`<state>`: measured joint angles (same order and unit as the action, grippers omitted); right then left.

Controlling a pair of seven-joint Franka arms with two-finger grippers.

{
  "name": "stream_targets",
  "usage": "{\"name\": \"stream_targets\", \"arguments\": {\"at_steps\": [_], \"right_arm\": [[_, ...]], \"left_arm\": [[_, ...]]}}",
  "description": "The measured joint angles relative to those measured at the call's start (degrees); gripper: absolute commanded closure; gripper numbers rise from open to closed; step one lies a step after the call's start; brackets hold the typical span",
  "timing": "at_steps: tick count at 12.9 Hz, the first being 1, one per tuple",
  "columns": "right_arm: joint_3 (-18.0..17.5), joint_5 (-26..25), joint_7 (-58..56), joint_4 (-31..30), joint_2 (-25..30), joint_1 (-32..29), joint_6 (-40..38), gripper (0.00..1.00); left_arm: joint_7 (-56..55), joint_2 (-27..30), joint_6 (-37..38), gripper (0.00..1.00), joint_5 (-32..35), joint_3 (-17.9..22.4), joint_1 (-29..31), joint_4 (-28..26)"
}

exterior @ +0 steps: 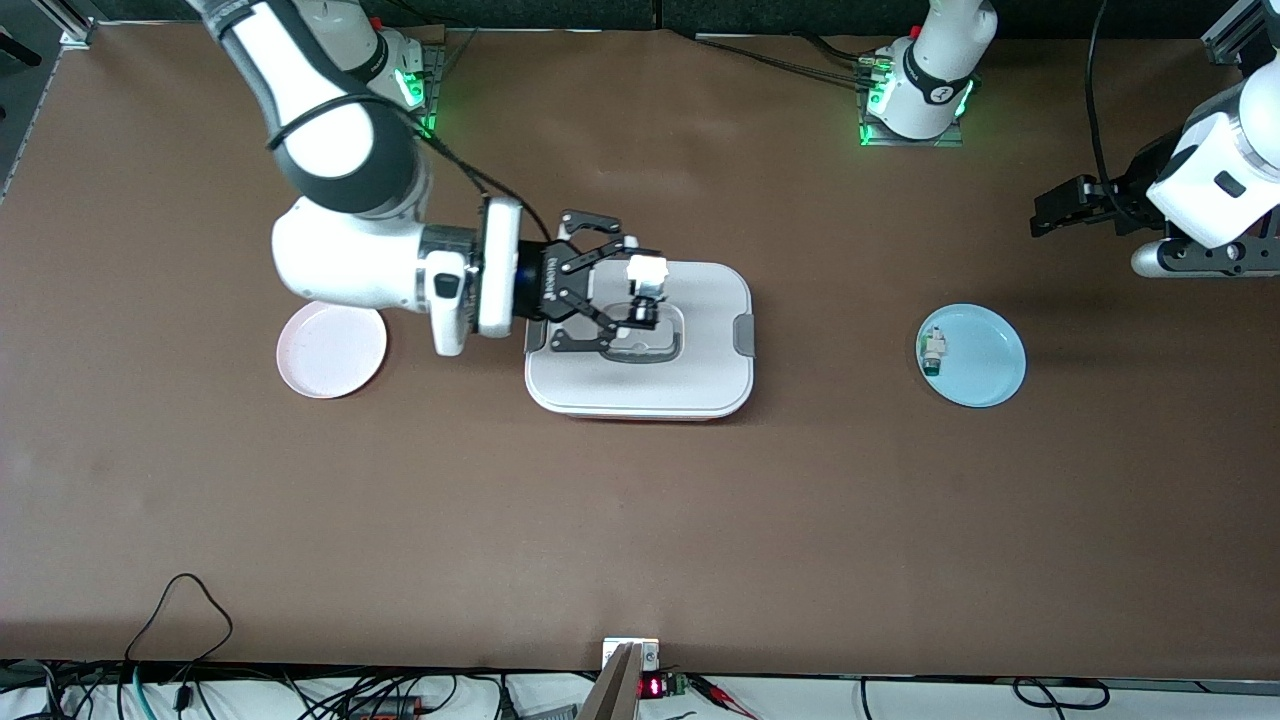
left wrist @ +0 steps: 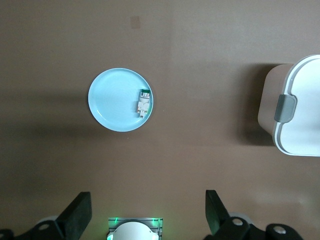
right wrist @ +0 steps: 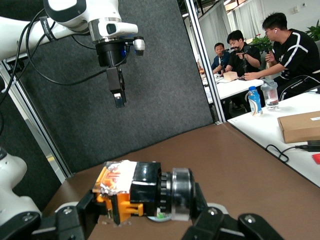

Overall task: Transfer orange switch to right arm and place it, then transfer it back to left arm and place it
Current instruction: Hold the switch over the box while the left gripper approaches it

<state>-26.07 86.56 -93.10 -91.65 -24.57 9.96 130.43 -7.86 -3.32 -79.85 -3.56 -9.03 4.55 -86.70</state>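
Observation:
My right gripper (exterior: pixel 640 292) is shut on the orange switch (exterior: pixel 646 296) and holds it on its side over the lid of the white box (exterior: pixel 700 385). In the right wrist view the switch (right wrist: pixel 145 190) shows its black body, orange end and clear ring between the fingers (right wrist: pixel 85 212). My left gripper (exterior: pixel 1065 212) is open and empty, high over the table at the left arm's end, and it also shows in the right wrist view (right wrist: pixel 117 92). In the left wrist view its fingertips (left wrist: pixel 80 212) stand wide apart above the bare table and the left arm's base.
A blue plate (exterior: pixel 985 365) holding a small white-and-green switch part (exterior: pixel 932 352) lies between the box and the left arm's end; the left wrist view shows the plate (left wrist: pixel 112 102), that part (left wrist: pixel 143 103) and the box (left wrist: pixel 300 115). A pink plate (exterior: pixel 332 349) lies toward the right arm's end.

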Motion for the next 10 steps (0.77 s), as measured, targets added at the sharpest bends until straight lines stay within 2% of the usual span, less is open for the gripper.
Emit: {"name": "stream_targets", "arguments": {"at_steps": [2, 4, 7, 10], "right_arm": [[0.00, 2.99, 0.00, 0.08, 0.01, 1.47, 1.18, 0.77], [0.00, 4.54, 0.00, 0.16, -0.02, 2.80, 3.28, 0.77], [0.00, 4.90, 0.00, 0.90, -0.52, 3.76, 4.31, 0.77], [0.01, 7.15, 0.00, 1.77, -1.19, 4.71, 5.33, 0.77]], "left_arm": [[0.04, 0.00, 0.80, 0.00, -2.53, -0.57, -0.28, 0.01], [-0.06, 0.00, 2.18, 0.00, -8.99, -2.58, -0.61, 0.01], [-0.50, -1.23, 2.40, 0.00, -23.03, -3.82, -1.09, -0.20], [-0.40, -7.15, 1.96, 0.00, -39.19, -3.37, 0.19, -0.70]]}}
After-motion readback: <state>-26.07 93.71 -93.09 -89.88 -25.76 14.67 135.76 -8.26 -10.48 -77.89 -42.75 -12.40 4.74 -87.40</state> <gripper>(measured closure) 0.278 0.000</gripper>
